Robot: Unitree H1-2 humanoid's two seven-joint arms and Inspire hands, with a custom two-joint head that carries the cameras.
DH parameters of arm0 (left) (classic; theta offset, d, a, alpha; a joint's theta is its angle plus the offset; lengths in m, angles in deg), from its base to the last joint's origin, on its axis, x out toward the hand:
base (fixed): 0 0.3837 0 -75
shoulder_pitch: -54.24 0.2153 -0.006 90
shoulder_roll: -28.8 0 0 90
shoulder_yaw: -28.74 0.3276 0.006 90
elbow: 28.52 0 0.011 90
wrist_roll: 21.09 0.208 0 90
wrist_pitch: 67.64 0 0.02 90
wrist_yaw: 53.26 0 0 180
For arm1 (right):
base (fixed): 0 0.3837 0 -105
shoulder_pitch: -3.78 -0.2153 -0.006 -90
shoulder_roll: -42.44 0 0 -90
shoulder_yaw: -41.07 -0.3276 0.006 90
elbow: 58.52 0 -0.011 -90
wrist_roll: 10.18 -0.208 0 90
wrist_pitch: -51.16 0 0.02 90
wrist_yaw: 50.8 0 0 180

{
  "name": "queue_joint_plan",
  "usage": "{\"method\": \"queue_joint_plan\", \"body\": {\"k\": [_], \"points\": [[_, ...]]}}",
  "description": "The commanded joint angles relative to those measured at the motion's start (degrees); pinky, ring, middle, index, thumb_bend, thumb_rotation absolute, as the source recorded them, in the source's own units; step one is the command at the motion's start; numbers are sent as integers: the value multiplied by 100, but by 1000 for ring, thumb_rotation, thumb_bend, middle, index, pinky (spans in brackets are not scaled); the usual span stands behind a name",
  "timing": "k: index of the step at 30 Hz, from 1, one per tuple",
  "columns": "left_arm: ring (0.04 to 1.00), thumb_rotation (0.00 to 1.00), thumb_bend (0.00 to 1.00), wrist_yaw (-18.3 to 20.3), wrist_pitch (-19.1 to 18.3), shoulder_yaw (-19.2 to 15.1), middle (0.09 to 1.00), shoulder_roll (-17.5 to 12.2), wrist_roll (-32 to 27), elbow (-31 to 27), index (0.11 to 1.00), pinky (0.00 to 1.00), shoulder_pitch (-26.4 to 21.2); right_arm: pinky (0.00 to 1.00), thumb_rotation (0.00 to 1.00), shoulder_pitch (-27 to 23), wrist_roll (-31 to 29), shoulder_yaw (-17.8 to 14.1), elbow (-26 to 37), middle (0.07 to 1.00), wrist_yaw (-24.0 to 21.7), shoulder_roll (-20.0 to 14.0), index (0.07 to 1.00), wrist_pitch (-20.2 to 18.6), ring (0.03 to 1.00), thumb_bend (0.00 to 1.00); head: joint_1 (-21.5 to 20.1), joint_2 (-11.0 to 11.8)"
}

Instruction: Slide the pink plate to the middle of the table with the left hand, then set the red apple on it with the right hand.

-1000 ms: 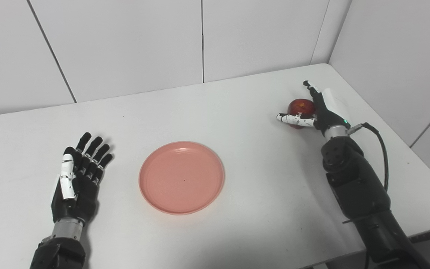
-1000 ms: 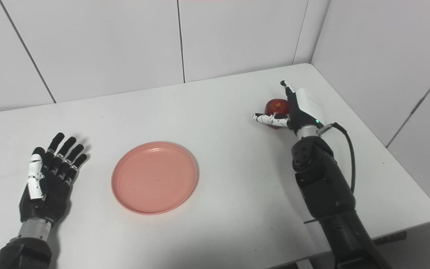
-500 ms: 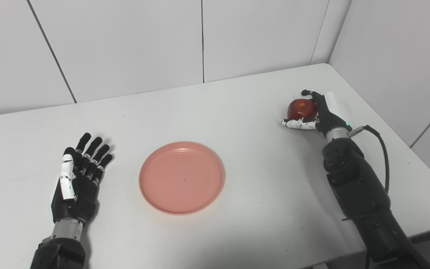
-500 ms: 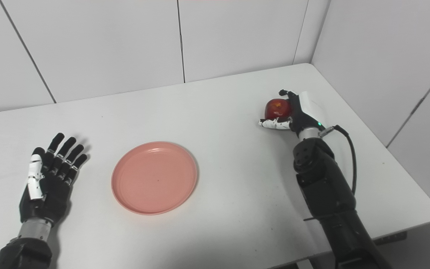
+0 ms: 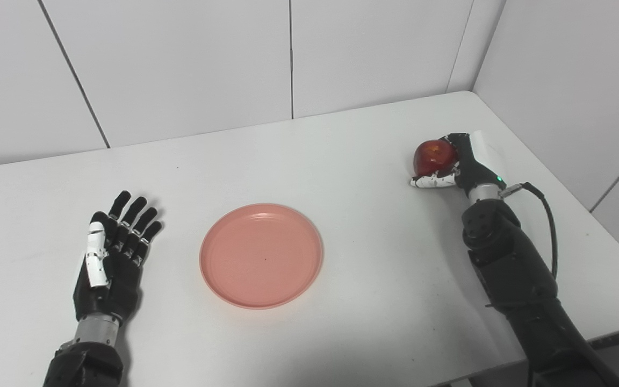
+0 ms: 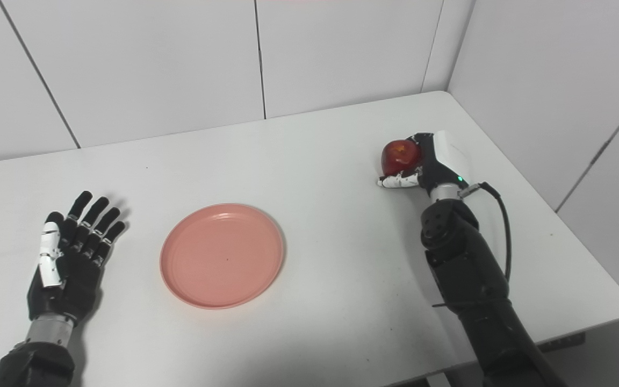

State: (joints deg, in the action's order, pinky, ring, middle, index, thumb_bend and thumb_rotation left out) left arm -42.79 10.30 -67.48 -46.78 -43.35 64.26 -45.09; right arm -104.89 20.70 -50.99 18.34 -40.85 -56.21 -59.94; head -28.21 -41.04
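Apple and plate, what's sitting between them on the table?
Nothing: only bare table lies between the apple and the plate, clear in both eye views.

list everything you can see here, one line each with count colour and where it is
table: 1, white, fills the view, set in a corner
wall panels: several, white, behind the table and along its right side
pink plate: 1, pink, near the middle of the table, nothing on it
red apple: 1, red, far right, in the right hand
cable: 1, black, beside the right forearm
left hand: 1, black and white, flat on the table left of the plate, fingers spread
right hand: 1, black and white, far right, closed on the apple
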Motion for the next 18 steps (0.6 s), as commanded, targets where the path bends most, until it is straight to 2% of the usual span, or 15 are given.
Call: {"method": "queue_joint_plan", "body": {"k": [1, 7, 11, 18], "points": [[882, 1000, 359, -80, -196, -7, 899, -12, 10, 107, 896, 890, 125, 368, 132, -230, 84, -1, 97, 509, 288, -111, 485, 342, 449, 517, 1, -5], [877, 1000, 359, -96, -205, 11, 892, -9, 39, 76, 890, 883, 124, 373, 133, -217, -196, -144, 177, 520, 382, -27, 486, 454, 461, 515, 22, 17], [883, 1000, 361, -51, -159, 16, 898, -36, 34, 133, 895, 893, 115, 420, 136, -240, -454, -355, 280, 535, 348, 116, 487, 248, 496, 516, 41, 34], [885, 1000, 362, -68, -203, -6, 901, -19, -1, 129, 899, 896, 108, 439, 136, -206, -638, -468, 471, 535, 271, 175, 487, 211, 503, 515, 92, 48]]}}
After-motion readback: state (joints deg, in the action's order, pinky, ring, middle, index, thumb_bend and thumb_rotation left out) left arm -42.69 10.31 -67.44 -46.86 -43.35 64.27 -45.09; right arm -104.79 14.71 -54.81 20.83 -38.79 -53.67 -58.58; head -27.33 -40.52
